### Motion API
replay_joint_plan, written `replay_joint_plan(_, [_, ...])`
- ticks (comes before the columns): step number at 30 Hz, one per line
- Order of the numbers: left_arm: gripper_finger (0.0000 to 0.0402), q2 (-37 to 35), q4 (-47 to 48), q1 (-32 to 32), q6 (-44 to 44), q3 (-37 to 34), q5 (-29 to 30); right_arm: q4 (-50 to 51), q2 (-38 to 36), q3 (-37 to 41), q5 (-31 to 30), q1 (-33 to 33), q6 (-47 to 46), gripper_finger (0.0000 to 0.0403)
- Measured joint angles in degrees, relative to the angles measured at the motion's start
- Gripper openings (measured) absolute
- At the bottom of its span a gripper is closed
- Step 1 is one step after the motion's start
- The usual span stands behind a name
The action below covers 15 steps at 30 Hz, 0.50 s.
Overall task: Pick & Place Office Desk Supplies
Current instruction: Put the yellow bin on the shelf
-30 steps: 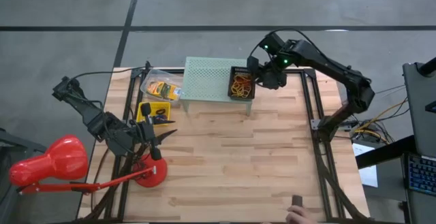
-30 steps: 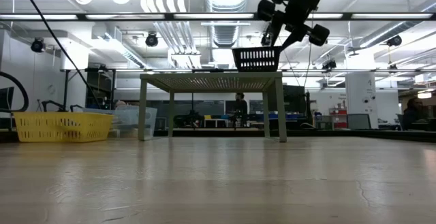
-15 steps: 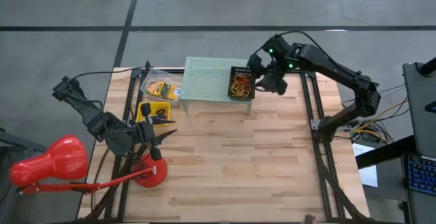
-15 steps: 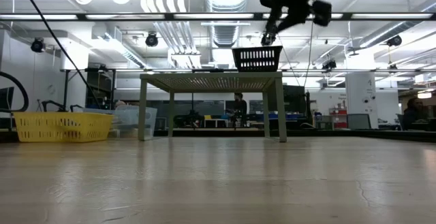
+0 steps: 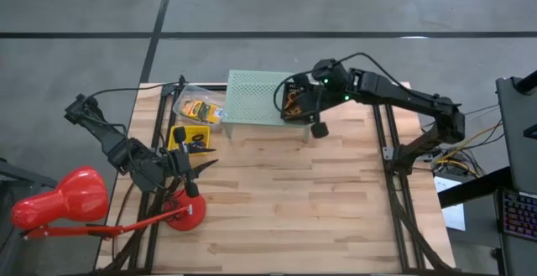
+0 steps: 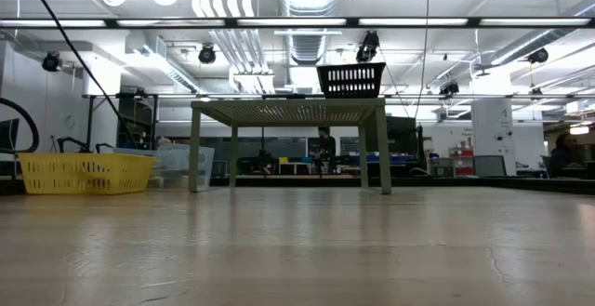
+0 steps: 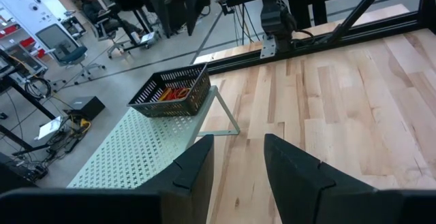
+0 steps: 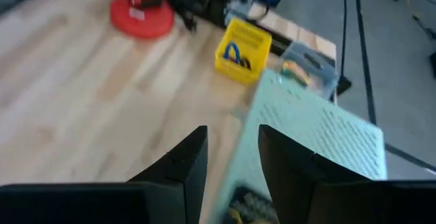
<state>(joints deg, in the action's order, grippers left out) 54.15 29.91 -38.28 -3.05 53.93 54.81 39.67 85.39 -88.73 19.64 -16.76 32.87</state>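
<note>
A black mesh basket of orange and yellow rubber bands sat on the right end of the mint-green stand. The right gripper hung over it, fingers parted and empty. The left gripper waited near the yellow basket, jaws apart, holding nothing.

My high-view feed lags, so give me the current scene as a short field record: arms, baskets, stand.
right gripper: open, empty, above the black basket
black basket: on the green stand's right end, rubber bands inside
green stand: far middle of the table
left gripper: open, empty, waiting at the left edge
yellow basket: left of the stand
red lamp: table's left edge
</note>
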Motion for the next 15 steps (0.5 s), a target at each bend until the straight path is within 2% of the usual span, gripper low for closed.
replay_joint_plan(5, [0.0133,0.0,0.0,0.0,0.0,0.0,0.0,-3.4,1.8,0.0,1.8,3.6,-9.9,0.0120])
replay_joint_plan(9, [0.0133,0.0,0.0,0.0,0.0,0.0,0.0,-3.9,4.2,0.0,5.5,6.6,-11.7,0.0118])
replay_joint_plan(15, [0.0133,0.0,0.1,0.0,0.0,0.0,0.0,-4.2,8.8,0.1,5.7,9.8,-11.5,0.0123])
